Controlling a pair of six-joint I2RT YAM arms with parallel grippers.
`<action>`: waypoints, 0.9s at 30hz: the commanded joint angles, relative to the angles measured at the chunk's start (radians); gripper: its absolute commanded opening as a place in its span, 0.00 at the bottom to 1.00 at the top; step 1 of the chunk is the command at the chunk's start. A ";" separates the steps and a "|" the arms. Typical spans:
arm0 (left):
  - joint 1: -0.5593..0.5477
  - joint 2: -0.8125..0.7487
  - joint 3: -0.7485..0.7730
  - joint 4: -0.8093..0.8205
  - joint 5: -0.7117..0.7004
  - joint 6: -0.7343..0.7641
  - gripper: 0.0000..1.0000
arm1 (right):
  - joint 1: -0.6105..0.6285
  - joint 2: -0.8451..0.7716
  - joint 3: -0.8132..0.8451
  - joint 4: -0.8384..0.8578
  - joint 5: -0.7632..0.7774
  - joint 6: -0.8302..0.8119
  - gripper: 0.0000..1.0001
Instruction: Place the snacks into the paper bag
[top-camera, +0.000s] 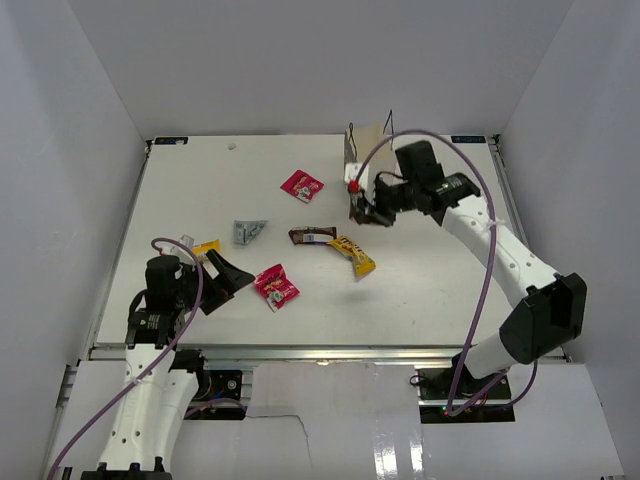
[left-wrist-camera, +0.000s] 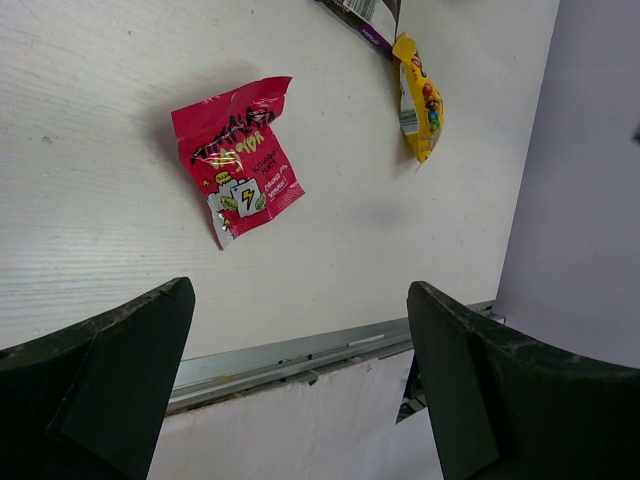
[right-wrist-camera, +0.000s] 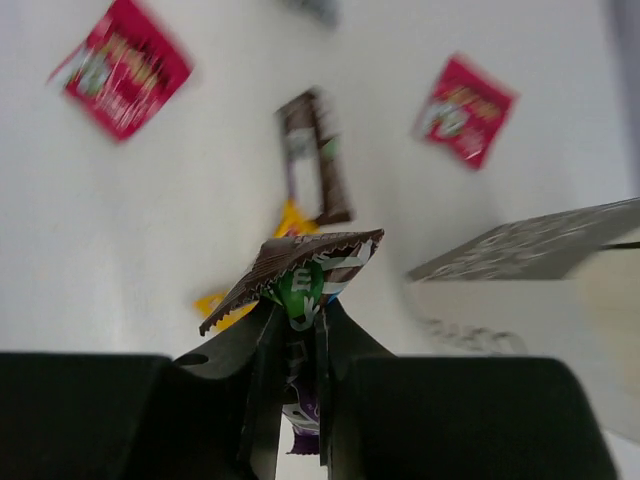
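Observation:
The white paper bag (top-camera: 364, 152) stands upright at the back of the table; its side shows in the right wrist view (right-wrist-camera: 530, 262). My right gripper (top-camera: 366, 210) is shut on the dark purple packet (right-wrist-camera: 300, 262) and holds it in the air just in front of the bag. On the table lie two pink-red packets (top-camera: 301, 185) (top-camera: 276, 286), a silver-grey packet (top-camera: 248, 231), a dark brown bar (top-camera: 311, 236) and two yellow packets (top-camera: 354, 256). My left gripper (top-camera: 226, 277) is open and empty, left of the near pink-red packet (left-wrist-camera: 238, 160).
White walls enclose the table on the left, back and right. A metal rail (left-wrist-camera: 300, 355) runs along the table's front edge, just under my left gripper. The right arm's purple cable (top-camera: 440, 135) arcs above the bag.

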 joint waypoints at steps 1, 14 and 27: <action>0.006 -0.001 0.018 0.031 0.020 -0.001 0.98 | -0.041 0.085 0.245 0.111 -0.020 0.271 0.08; 0.006 -0.081 -0.002 0.005 0.038 -0.057 0.98 | -0.138 0.378 0.561 0.614 0.335 0.721 0.12; 0.006 0.000 -0.003 0.026 0.029 -0.066 0.98 | -0.150 0.387 0.475 0.676 0.361 0.749 0.61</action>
